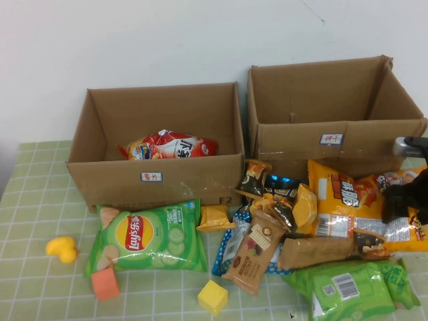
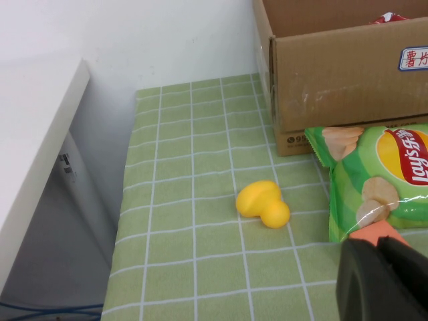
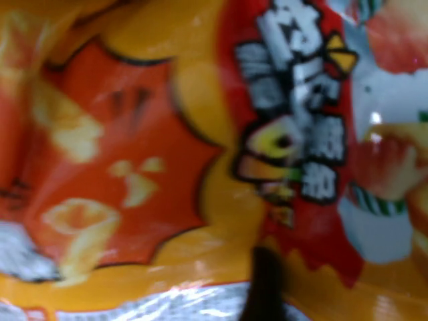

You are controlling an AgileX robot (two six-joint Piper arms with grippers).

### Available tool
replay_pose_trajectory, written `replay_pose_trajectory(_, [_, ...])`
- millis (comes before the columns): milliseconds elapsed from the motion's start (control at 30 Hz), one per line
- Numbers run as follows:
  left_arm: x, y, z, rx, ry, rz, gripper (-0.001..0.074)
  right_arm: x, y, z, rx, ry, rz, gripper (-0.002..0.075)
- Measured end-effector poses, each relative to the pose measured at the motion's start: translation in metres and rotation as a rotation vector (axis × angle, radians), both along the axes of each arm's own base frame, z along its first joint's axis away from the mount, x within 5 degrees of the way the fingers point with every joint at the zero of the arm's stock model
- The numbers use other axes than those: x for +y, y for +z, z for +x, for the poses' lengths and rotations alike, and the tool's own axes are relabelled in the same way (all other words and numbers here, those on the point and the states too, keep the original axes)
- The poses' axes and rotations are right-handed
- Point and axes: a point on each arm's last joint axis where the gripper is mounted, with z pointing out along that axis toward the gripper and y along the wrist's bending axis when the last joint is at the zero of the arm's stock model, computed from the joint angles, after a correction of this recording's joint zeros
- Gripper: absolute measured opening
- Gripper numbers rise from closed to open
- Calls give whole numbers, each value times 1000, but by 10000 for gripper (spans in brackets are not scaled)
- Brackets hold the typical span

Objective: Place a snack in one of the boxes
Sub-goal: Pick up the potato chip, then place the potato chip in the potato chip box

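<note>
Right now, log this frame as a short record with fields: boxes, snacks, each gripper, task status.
left box: holds one red chip bag
right box: nothing visible inside
snack pile: green Lay's bag in front of the left box; orange chip bag in front of the right box
left gripper: held back from the Lay's bag and yellow duck
right gripper: low over the orange chip bag
status: no snack lifted yet
</note>
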Motion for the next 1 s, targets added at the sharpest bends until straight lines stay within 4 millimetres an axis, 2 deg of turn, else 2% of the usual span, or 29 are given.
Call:
replay_pose_trajectory(67, [0,0,0,0,0,0,-3,0,0,0,-1,0,3,477])
replay_pose_trajectory(300, [0,0,0,0,0,0,-3,1,10,1,-11,12,5,446])
replay_pose_trajectory(333, [0,0,0,0,0,0,-3,1,16,0,-18,22,1,386])
replay_pose_trajectory(367, [0,0,0,0,0,0,-3,0,23,-1,-28,31,-5,277])
replay_pose_trajectory(400, [0,0,0,0,0,0,-3,0,35,-2,-47,44,-10,188])
replay_pose_trajectory(433, [0,0,0,0,0,0,-3,0,48,-5,-69,58,-15,130])
replay_pose_trajectory(533, [0,0,0,0,0,0,-3,1,95,-14,-161,93,-24,49])
replay_pose_trajectory(667, [0,0,0,0,0,0,-1,3,158,-38,-287,135,-37,19])
replay_pose_trajectory(767, [0,0,0,0,-1,3,-1,3,193,-56,-369,145,-45,14])
replay_pose_trajectory(933, [0,0,0,0,-1,3,-1,8,239,-81,-504,162,-22,12])
replay_pose_trajectory(1000, [0,0,0,0,-1,3,-1,12,251,-85,-543,182,17,12])
